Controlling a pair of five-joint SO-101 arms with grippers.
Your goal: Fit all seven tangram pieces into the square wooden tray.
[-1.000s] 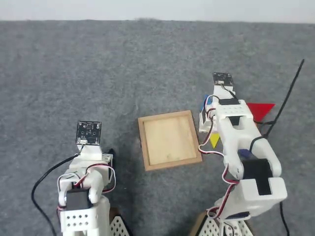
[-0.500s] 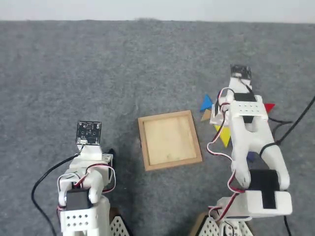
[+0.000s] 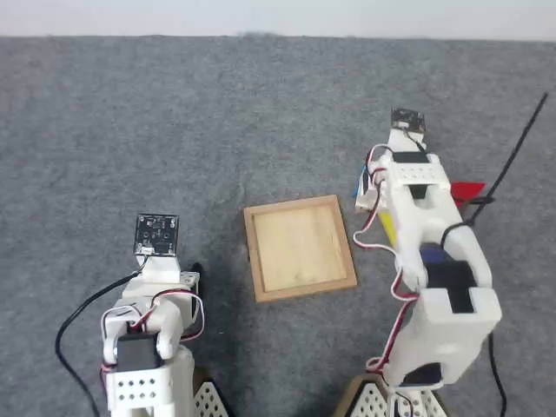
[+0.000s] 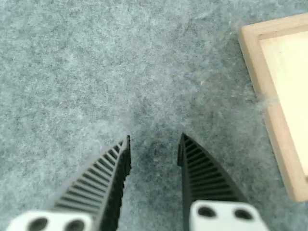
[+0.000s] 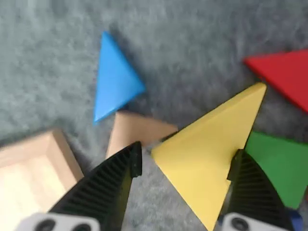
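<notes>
Rough, fuzzy grey cloth (image 3: 174, 113) is spread underneath. The tray (image 3: 291, 207) is made of pale matt wood. The yellow piece (image 5: 211, 144) is smoothly painted. The left fingers (image 4: 108, 178) are moulded in ribbed black plastic.

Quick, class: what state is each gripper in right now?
Left gripper: open, holding nothing.
Right gripper: open, straddling the yellow triangle, not clamped on it.
</notes>
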